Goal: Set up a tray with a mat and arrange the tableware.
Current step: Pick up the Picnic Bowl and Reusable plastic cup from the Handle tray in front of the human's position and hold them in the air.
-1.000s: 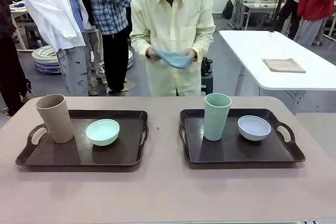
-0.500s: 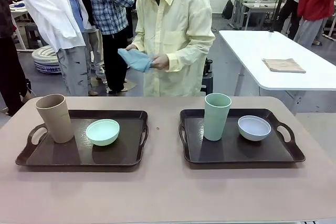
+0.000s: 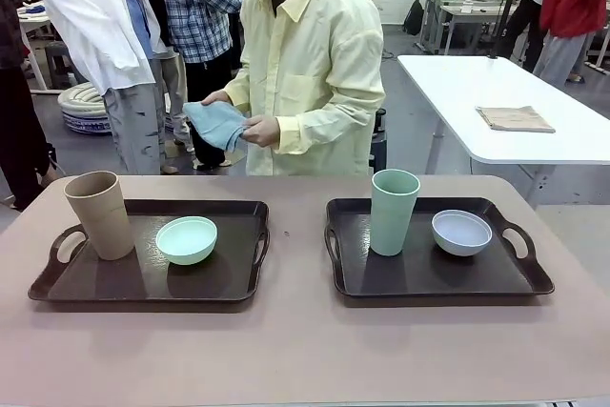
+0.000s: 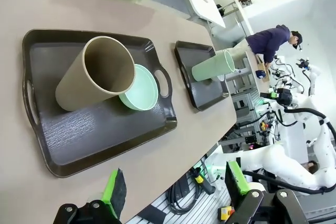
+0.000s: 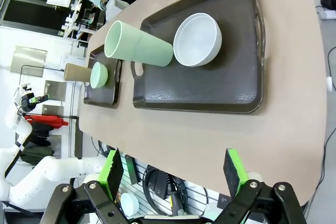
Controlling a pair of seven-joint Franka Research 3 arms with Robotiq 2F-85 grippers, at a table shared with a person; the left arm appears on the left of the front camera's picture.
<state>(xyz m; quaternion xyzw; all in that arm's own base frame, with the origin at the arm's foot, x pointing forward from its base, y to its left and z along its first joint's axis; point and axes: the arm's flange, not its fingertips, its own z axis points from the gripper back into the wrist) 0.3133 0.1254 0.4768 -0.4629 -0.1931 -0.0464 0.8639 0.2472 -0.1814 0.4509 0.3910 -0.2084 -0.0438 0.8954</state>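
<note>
both grippers hang empty. the left gripper (image 4: 176,186) has its green pads spread wide, off the near edge of the table (image 3: 295,350). the right gripper (image 5: 173,172) is spread just as wide at its own end. neither touches a tray or a dish.

two dark trays lie side by side on the table, apart from each other. on the left tray (image 3: 143,285) the tan tumbler (image 3: 100,214) stands upright at the back left, and the mint green bowl (image 3: 187,239) sits just beside it toward the middle. on the right tray (image 3: 419,278) the sage green tumbler (image 3: 394,212) stands upright at the left, with the pale blue-white bowl (image 3: 461,232) near it on the right. all four pieces rest straight on the bare tray bottoms, and no mat lies under them.

across the table the person holds a folded blue cloth (image 3: 215,124) clear of the table, one hand (image 3: 259,131) at its right edge. that cloth is likely the mat. by my reading the task is at its start: no mat is down yet, and laying one probably means lifting a tumbler and bowl off a tray first, then arranging them on it.
</note>
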